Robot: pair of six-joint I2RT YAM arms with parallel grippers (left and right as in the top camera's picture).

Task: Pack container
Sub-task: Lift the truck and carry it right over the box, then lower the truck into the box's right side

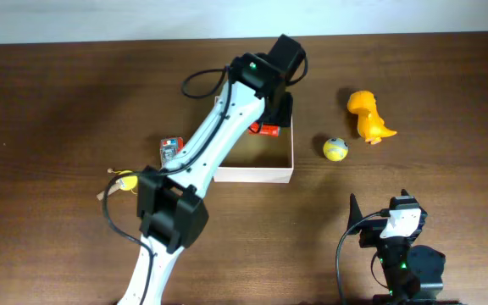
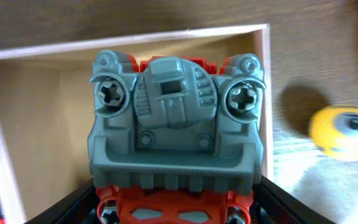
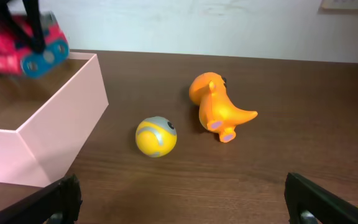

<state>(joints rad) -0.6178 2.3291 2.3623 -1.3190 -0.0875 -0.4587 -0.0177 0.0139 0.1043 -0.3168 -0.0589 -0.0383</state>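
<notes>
The left gripper has its jaws clamped on a red and grey toy vehicle above the far right corner of the container, which sits mid-worktop, while the right gripper sits well apart, jaws wide apart.

Matt cardboard container, moulded plastic toy, wood-grain table
</notes>
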